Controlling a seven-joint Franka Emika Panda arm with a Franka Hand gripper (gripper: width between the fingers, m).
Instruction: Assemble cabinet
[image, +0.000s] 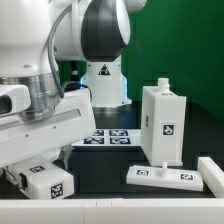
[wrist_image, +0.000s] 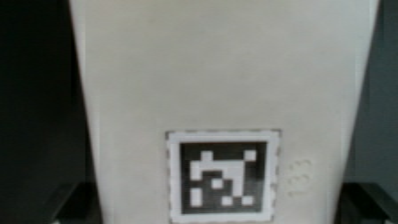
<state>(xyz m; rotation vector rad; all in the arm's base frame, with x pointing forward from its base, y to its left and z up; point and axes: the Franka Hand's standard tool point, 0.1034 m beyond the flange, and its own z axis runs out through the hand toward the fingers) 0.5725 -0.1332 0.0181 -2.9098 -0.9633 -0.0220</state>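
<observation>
My gripper (image: 42, 172) is low at the exterior view's left, shut on a white cabinet panel (image: 50, 183) with black-and-white tags, held close to the table. In the wrist view the panel (wrist_image: 222, 80) fills the picture between my gripper (wrist_image: 217, 216), with one tag (wrist_image: 226, 172) showing; the dark fingers (wrist_image: 68, 206) only peek in at the edges. The white cabinet box (image: 163, 122) stands upright at the right, with a small peg on top. A flat white tagged panel (image: 165, 177) lies in front of it.
The marker board (image: 110, 138) lies flat mid-table in front of the arm's base. Another white piece (image: 212, 172) lies at the exterior view's right edge. The arm's large body covers the upper left. A green wall stands behind.
</observation>
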